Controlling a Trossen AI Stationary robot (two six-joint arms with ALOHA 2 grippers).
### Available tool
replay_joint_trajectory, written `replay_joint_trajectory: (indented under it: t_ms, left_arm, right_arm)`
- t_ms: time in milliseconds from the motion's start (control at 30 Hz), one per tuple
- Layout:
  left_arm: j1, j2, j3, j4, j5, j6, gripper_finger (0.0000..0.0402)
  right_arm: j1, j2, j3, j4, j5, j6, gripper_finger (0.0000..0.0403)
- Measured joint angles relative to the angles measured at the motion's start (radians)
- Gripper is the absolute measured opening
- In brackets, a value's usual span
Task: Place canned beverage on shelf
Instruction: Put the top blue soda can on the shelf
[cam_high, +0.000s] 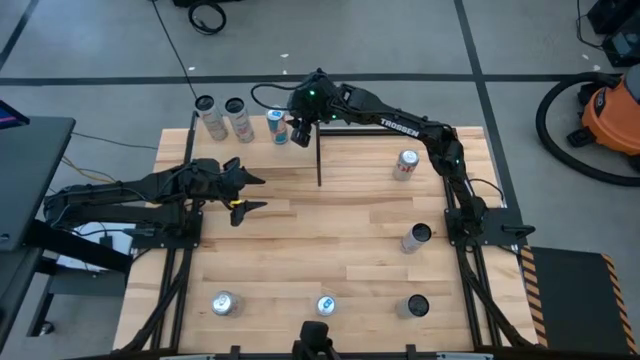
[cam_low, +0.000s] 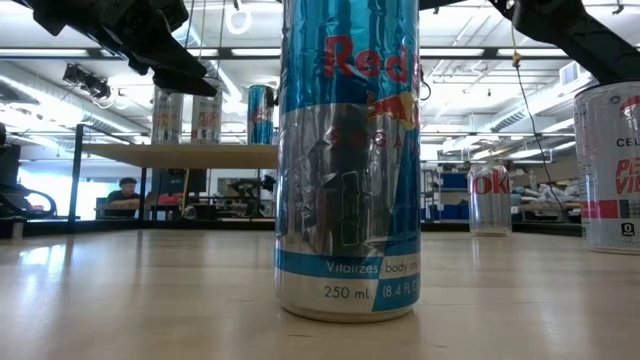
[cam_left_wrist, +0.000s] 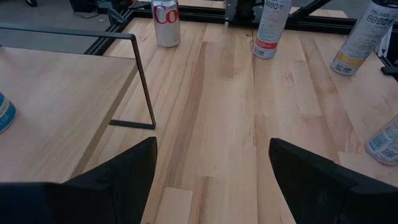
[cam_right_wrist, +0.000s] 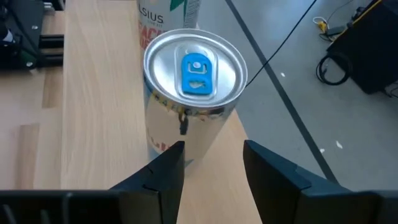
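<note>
My shelf (cam_high: 255, 150) fills the tabletop's far left corner. My right gripper (cam_high: 298, 128) hangs over its far edge, partly open beside a blue-and-silver can (cam_right_wrist: 191, 93) that stands straight up. My left gripper (cam_high: 243, 193) waits wide open by the shelf's near edge, farther off.

The shelf (cam_high: 255, 150) stands at the far left of the counter (cam_high: 330, 230). Three cans stand in a row along its far edge, the blue-tab can (cam_high: 276, 126) rightmost, with the right gripper (cam_high: 299, 130) just beside it. The left gripper (cam_high: 245, 193) hangs over the shelf's near edge. Two cans stand on the counter's right side, and three along its near edge.
</note>
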Motion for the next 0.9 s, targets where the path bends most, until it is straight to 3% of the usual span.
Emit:
replay_joint_trajectory:
  t_ms: [900]
  left_arm:
    - [0.0, 0.0, 0.0, 0.002, 0.0, 0.0, 0.0311]
  right_arm:
    - [0.0, 0.0, 0.0, 0.061, -0.042, 0.0, 0.0172]
